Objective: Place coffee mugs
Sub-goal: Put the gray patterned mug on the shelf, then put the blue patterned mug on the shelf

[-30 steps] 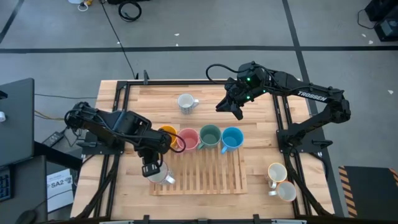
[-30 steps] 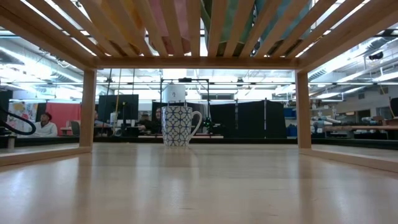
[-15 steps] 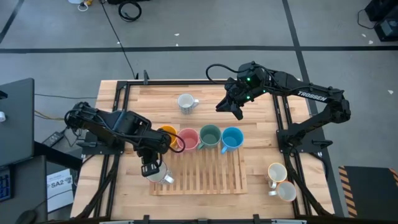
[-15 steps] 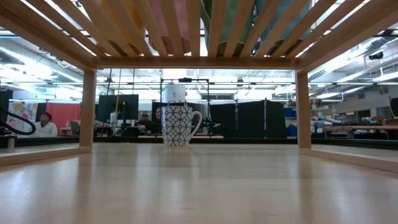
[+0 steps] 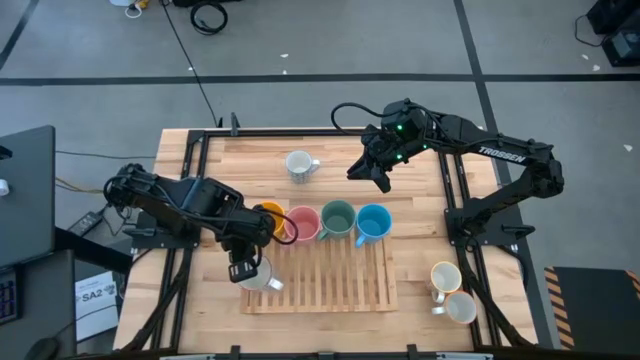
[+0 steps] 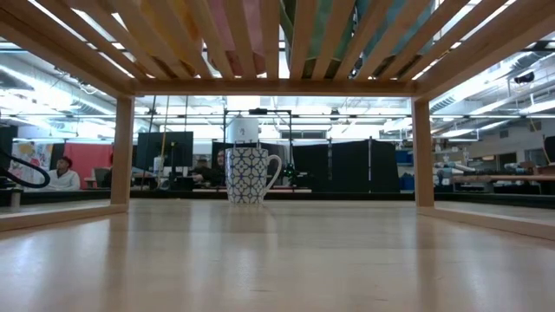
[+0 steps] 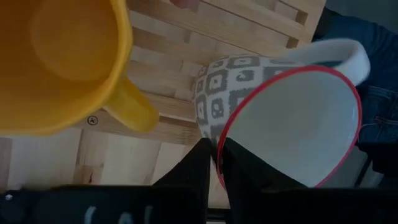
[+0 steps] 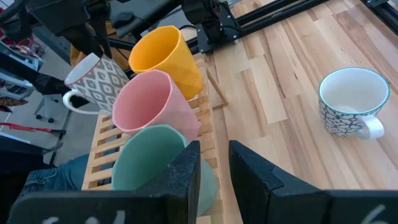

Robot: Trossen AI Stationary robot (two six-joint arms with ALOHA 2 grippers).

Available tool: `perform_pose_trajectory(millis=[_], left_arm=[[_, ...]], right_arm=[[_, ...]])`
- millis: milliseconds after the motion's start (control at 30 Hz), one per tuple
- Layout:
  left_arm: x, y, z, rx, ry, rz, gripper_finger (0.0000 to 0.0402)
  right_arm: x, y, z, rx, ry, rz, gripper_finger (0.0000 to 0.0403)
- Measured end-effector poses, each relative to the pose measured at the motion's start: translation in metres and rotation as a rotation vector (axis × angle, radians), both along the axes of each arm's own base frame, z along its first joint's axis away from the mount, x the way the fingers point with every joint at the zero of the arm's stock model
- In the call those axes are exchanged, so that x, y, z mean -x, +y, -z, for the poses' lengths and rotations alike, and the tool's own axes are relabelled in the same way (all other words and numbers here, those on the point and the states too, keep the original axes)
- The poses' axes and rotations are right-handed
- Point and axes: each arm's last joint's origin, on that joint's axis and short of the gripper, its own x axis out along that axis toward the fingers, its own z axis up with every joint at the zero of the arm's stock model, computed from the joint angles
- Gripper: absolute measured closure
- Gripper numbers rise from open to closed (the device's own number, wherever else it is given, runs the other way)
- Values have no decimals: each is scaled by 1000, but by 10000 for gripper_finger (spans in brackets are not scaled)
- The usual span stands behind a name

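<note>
My left gripper is shut on a white mug with a grey pattern and a red rim, at the near left corner of the wooden slatted rack. The orange, pink, green and blue mugs lie tilted in a row along the rack's far edge. A white blue-patterned mug stands upright on the table beyond the rack. Two cream mugs stand at the table's near right. My right gripper hovers open above the far right part of the table. My left gripper pinches the patterned mug's rim, one finger inside the mug and one outside on its wall. The mug is tipped, its mouth turned toward the wrist camera and its handle on the side away from the fingers. Whether it rests on the rack, I cannot tell.
In the low view the blue-patterned mug shows beyond the rack's legs, with the slats overhead. Black frame rails run along the table's left and right sides. Bare wood lies near the right gripper and on the rack's near rows.
</note>
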Motion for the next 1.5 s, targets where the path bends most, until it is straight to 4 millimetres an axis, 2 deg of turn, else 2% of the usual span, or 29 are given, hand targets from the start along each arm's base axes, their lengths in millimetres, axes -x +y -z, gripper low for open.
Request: perform_pose_trajectory(millis=[367, 800, 1033, 1233, 1500], left_arm=[[0, 0, 0, -2, 2, 0, 326], [-2, 0, 0, -4, -23, 22, 261], [-1, 0, -1, 3, -25, 22, 255], [7, 3, -8, 15, -54, 44, 255], [29, 11, -26, 11, -141, 71, 255]], right_arm=[[0, 0, 0, 0, 0, 0, 313], [0, 0, 0, 0, 0, -1, 313], [0, 0, 0, 0, 0, 0, 313], [0, 0, 0, 0, 0, 0, 313], [0, 0, 0, -1, 5, 1, 313]])
